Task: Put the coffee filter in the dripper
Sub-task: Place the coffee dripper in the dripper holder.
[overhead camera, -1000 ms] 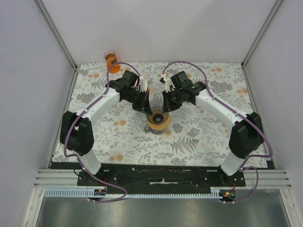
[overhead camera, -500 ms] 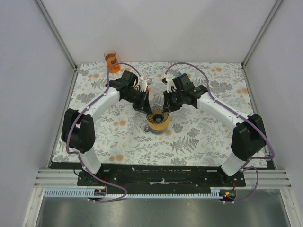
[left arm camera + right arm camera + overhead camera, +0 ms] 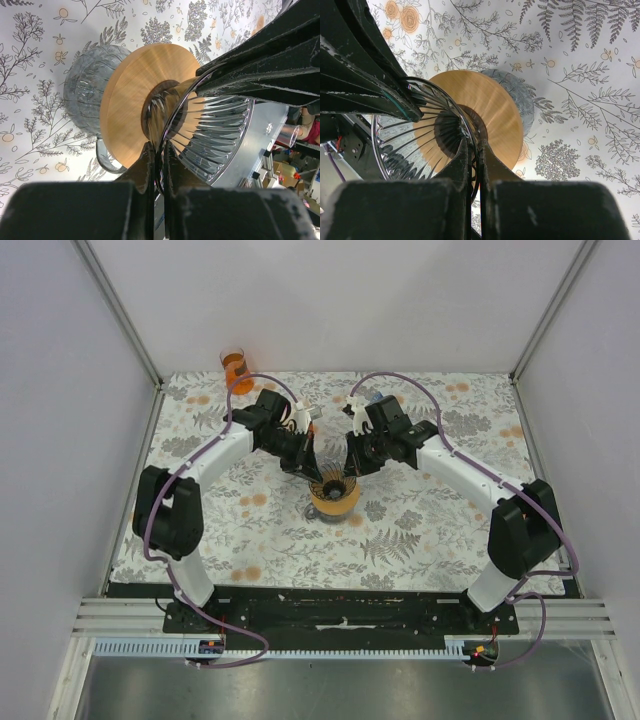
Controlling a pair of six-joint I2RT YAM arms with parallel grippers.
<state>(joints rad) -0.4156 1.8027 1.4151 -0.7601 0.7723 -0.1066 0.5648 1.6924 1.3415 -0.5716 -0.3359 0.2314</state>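
Observation:
The coffee filter is a ribbed glass cone [image 3: 220,130] with a round wooden collar [image 3: 130,100], standing on the dripper, a glass vessel [image 3: 87,90] at the middle of the table. My left gripper [image 3: 159,150] is shut on the cone's rim from the left [image 3: 318,473]. From the right, my right gripper [image 3: 474,150] is shut on the opposite rim [image 3: 348,472]. In the right wrist view the cone [image 3: 415,140] and collar [image 3: 490,105] show plainly. The coffee filter is in view in every frame.
An orange cup [image 3: 234,366] stands at the back left corner. The floral tablecloth [image 3: 430,530] covers the table, and white walls with metal posts close it in on three sides.
Both arms shifted slightly at the elbows while keeping their grip on the rim. The dripper has stayed where it was.

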